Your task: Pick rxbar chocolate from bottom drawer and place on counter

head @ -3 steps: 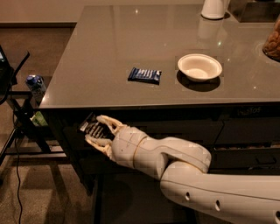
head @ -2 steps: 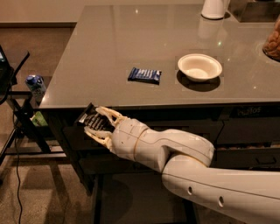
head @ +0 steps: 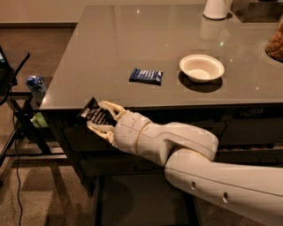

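Note:
My gripper [head: 98, 116] is shut on the rxbar chocolate [head: 93, 113], a black-wrapped bar with white print. It holds the bar at the counter's front edge, near the left corner, level with the rim. The bar tilts with its upper end just over the edge of the grey counter [head: 106, 48]. My white arm stretches in from the lower right, crossing in front of the dark drawer fronts. The bottom drawer [head: 119, 167] shows as a dark front below my arm; its inside is hidden.
A blue-wrapped bar [head: 146, 75] lies on the counter, with a white bowl [head: 201, 67] to its right. A white container [head: 216, 9] stands at the back and a jar [head: 276, 42] at the right edge. A can [head: 36, 86] sits on a stand at the left.
The gripper has risen with the bar, from in front of the drawers up to the counter's front edge, and shifted slightly right.

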Controlling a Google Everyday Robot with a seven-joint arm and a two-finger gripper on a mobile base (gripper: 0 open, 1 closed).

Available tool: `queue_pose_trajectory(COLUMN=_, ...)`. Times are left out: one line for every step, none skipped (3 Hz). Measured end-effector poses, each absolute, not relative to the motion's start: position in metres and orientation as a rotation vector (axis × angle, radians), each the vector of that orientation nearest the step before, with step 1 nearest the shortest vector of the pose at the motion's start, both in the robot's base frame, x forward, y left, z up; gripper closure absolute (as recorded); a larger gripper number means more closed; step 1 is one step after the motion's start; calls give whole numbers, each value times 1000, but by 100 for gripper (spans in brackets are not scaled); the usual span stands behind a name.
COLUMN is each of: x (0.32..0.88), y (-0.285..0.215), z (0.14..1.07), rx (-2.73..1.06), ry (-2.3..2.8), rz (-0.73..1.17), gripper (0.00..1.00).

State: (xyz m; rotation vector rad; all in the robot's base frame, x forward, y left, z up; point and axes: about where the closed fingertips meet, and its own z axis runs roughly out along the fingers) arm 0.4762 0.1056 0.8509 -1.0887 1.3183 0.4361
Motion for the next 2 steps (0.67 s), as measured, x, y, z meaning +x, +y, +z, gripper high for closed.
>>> queue_pose_trajectory(x=497, y=101, z=877, rx=-1108, ry=1307, rz=378, gripper=100)
queue_pose_trajectory(x=515, y=97, z=896, rx=-1139, ry=1298, rz=319, gripper=100)
